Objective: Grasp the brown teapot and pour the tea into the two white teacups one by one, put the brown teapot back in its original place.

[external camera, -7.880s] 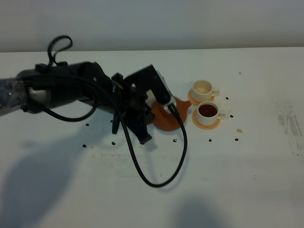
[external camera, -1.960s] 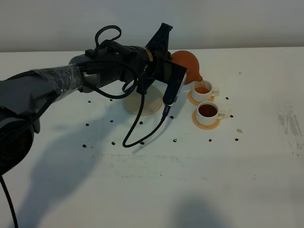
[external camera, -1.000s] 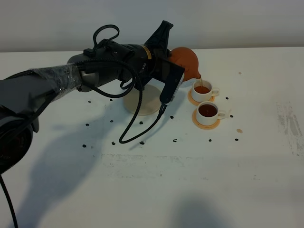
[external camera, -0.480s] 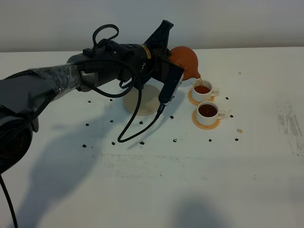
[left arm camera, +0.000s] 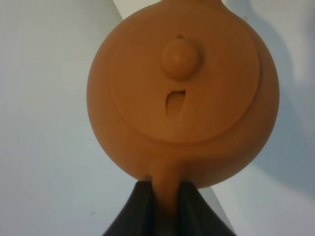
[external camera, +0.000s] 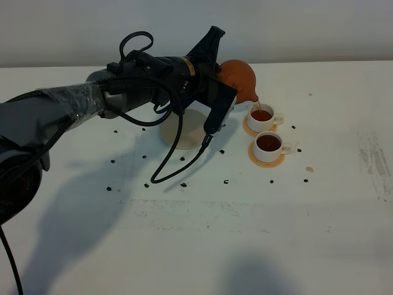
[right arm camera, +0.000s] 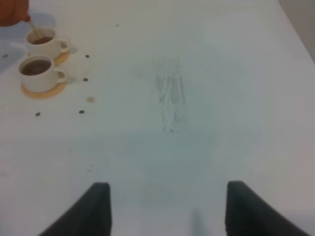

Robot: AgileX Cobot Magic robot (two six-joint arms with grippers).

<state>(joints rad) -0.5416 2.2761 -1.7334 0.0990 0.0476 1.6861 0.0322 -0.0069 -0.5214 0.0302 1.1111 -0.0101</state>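
Left tool (left arm camera: 162, 196): clamped on brown teapot (external camera: 241, 82) handle, pot tilted over far teacup (external camera: 263, 116), toward tabletop's far edge. Stream thin; level pot before brim. Near teacup (external camera: 268, 146) full. Saucer (external camera: 184, 128) bare. Right tool (right arm camera: 165, 206): apart, idle.

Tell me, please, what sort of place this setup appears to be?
Probably a lab test bench staged for tea service, not a real kitchen: a bare white table against a plain wall, with only a brown teapot, two white teacups on coasters, and a beige saucer.
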